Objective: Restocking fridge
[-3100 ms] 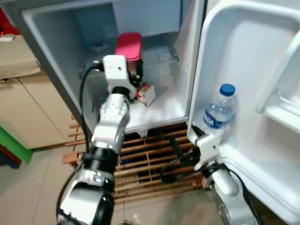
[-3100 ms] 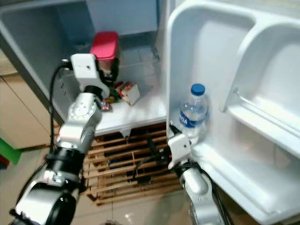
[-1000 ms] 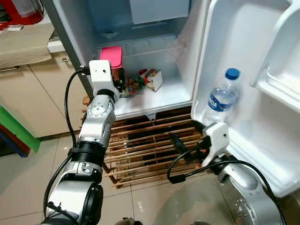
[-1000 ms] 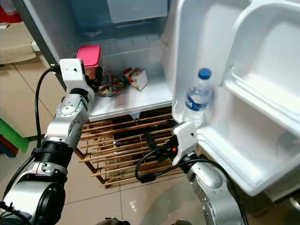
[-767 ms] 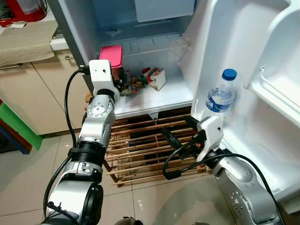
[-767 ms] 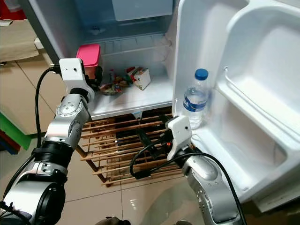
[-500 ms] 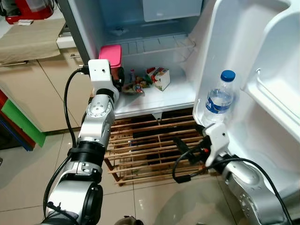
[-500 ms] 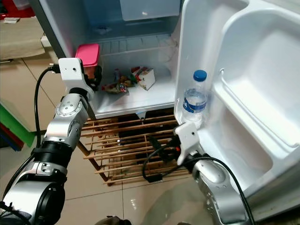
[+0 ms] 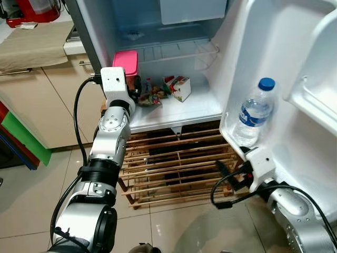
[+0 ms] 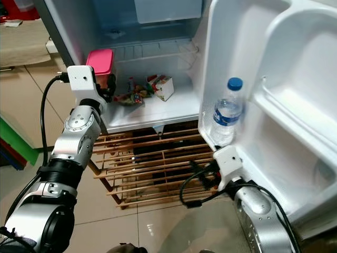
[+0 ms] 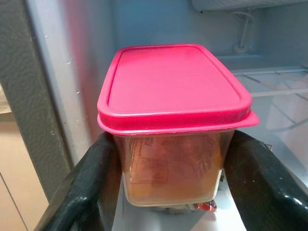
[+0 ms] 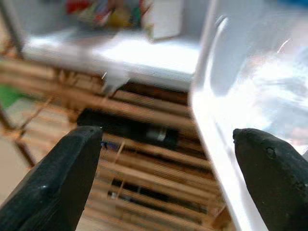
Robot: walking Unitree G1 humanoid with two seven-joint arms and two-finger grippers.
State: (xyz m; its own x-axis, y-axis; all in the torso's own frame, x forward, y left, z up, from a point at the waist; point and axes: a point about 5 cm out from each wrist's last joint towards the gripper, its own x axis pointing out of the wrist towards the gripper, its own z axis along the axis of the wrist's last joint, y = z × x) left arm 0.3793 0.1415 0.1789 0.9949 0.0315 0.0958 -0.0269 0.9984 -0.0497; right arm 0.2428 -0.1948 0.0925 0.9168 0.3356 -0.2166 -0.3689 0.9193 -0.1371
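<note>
The left tool [image 11: 168,192] grips a clear food container with a pink lid [image 11: 173,86], one black finger [image 11: 84,187] pressed on each side wall, holding it upright at the front left edge of the fridge shelf [image 9: 195,108], probably so it can be set down level beside the snack packets [image 9: 154,97] and small carton [image 9: 181,88] lying toward 3 o'clock of it. The water bottle [image 9: 254,113] already stands in the door bin [image 9: 231,138], at 3 o'clock of the shelf. The right tool [image 12: 163,163] hangs low at 5 o'clock, fingers spread wide and empty, at the edge of that bin. The left wrist view shows the container's printed contents and the grip itself (the head views hide both behind the wrist housing). The right wrist view, blurred, adds the wooden rack [image 12: 144,159] under the fridge.
</note>
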